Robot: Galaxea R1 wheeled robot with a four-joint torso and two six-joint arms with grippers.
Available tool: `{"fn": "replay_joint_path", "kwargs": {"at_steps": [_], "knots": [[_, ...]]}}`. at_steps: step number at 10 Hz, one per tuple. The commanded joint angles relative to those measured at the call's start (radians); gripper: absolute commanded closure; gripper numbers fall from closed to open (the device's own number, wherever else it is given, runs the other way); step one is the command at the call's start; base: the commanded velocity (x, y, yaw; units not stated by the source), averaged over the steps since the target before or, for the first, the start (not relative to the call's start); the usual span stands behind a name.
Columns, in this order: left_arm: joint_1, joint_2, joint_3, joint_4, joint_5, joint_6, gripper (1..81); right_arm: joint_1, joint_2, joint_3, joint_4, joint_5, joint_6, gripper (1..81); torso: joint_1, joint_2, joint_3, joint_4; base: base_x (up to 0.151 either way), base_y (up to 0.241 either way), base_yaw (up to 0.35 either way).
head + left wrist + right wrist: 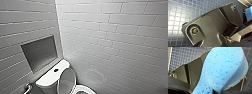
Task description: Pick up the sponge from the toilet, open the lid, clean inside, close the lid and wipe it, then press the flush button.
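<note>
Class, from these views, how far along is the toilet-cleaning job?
Done: the bright blue soft sponge is off the white glossy ceramic toilet, carried by the right arm; the white glossy oval plastic lid stands raised. In hand: carrying the sponge above the floor. Left: closing and wiping the lid, pressing the dark flush button.

The toilet (48, 78) stands at 7 o'clock in the head view, its tank against the left wall (20, 22). The flush button (56, 70) lies on the tank top. The lid (66, 81) stands raised against the tank, with the bowl (83, 89) before it at 6 o'clock. A wall niche (40, 52) sits above the tank at 9 o'clock. The sponge (224, 69) is in the right tool (218, 91), above the floor (183, 55).
</note>
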Motion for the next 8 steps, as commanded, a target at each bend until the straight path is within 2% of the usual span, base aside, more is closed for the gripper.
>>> {"fn": "replay_joint_path", "kwargs": {"at_steps": [1, 3, 4, 5, 6, 7, 8], "knots": [[-0.046, -0.009, -0.014, -0.002, 0.054, 0.000, 1.0, 0.032, -0.006, 0.004, 0.006, -0.057, -0.003, 81.1, -0.063, 0.097, 0.000, 0.096, 0.000, 0.000, 0.000], [-0.035, 0.003, -0.013, -0.002, 0.090, 0.000, 1.0, 0.032, -0.005, 0.007, 0.005, -0.057, -0.003, 81.1, -0.103, 0.159, 0.000, 0.155, 0.000, 0.000, 0.000], [-0.034, 0.008, -0.014, -0.002, 0.098, 0.000, 1.0, 0.032, -0.005, 0.007, 0.005, -0.057, -0.003, 81.1, -0.126, 0.196, 0.000, 0.163, 0.000, 0.000, 0.000], [-0.032, 0.012, -0.014, 0.000, 0.103, 0.000, 1.0, 0.036, -0.005, 0.006, 0.006, -0.057, -0.003, 81.1, -0.150, 0.233, 0.000, 0.130, 0.000, 0.000, 0.000], [-0.031, 0.019, -0.014, 0.000, 0.103, 0.000, 1.0, 0.036, -0.005, 0.004, 0.006, -0.057, -0.003, 81.1, -0.166, 0.258, 0.000, 0.156, 0.000, 0.000, 0.000], [-0.031, 0.025, -0.013, 0.000, 0.109, 0.000, 1.0, 0.032, -0.005, 0.006, 0.006, -0.057, -0.003, 81.1, -0.185, 0.287, 0.041, 0.169, 0.000, 0.000, 0.000], [-0.026, 0.032, -0.013, 0.000, 0.141, 0.000, 1.0, 0.036, -0.005, 0.007, 0.006, -0.057, -0.003, 81.1, -0.206, 0.319, 0.098, 0.172, 0.000, 0.000, 0.000]]}}
